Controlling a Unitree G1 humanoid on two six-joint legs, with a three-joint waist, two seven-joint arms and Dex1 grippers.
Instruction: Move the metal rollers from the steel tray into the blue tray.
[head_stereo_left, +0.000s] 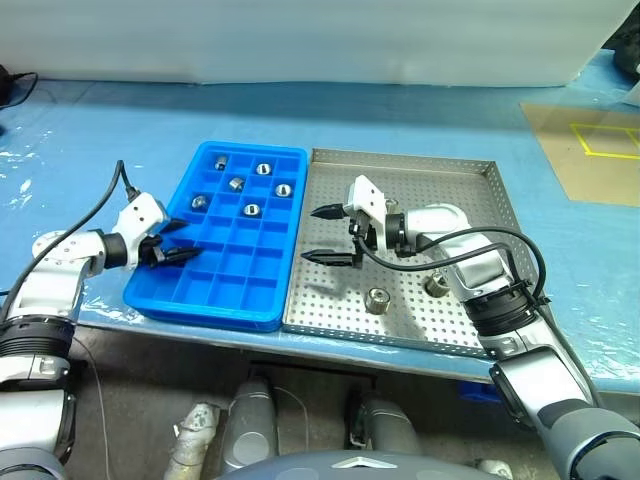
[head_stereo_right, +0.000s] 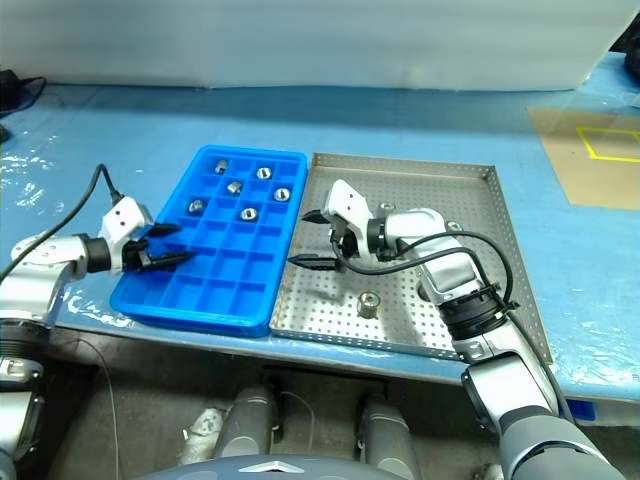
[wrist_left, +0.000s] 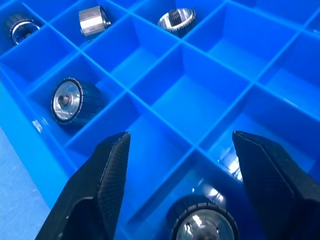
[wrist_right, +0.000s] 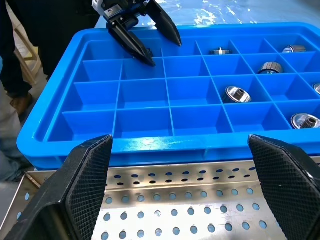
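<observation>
Rollers (head_stereo_left: 251, 210) are seen lodged in cells of the blue tray (head_stereo_left: 160, 300); at its left edge the left pincer (head_stereo_left: 172, 248) is parted over one. Right of the blue tray, at least four rollers (head_stereo_left: 377, 299) are left on the steel tray (head_stereo_left: 400, 165), where the right pincer (head_stereo_left: 331, 234) is spread empty and should be lowered squarely.

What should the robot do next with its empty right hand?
Probably lower the right end effector toward the nearest roller on the steel tray. Its fingers are open and hold nothing, at least four rollers remain there, and the left end effector has fingers apart over a roller in the blue tray.
</observation>
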